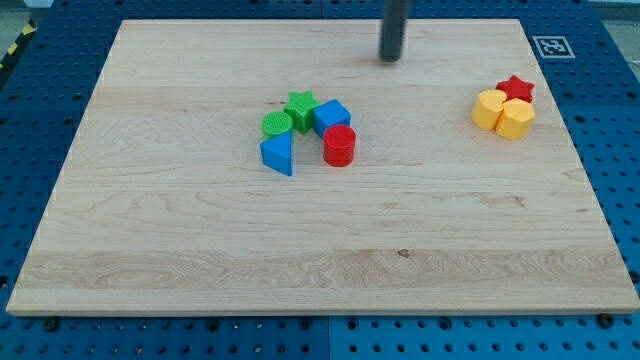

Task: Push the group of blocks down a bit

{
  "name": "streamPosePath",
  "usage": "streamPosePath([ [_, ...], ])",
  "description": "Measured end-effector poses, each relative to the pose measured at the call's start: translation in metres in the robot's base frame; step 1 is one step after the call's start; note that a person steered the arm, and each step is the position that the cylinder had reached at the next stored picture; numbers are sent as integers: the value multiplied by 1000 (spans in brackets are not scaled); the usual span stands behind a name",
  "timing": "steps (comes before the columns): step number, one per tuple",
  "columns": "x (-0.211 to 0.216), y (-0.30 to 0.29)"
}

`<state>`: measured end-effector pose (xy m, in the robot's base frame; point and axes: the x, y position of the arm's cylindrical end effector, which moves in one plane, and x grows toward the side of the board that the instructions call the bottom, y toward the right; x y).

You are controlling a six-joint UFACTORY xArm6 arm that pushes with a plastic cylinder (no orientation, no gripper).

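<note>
A group of blocks sits a little left of the board's middle: a green star point(300, 106), a green cylinder point(277, 124), a blue cube point(331, 116), a red cylinder point(339, 145) and a blue wedge-shaped block point(278, 154). They touch or nearly touch. My tip point(390, 59) is near the view's top, above and to the right of this group, clear of every block.
A second cluster lies at the view's right: a red star point(516, 88) and two yellow blocks point(489, 109) point(516, 119). The wooden board point(320, 250) rests on a blue perforated table. A marker tag point(550, 46) is at the board's top right corner.
</note>
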<state>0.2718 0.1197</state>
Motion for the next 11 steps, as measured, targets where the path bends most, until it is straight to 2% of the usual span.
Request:
streamPosePath([
  [1, 0, 79],
  [2, 14, 125],
  [3, 39, 125],
  [11, 96, 139],
])
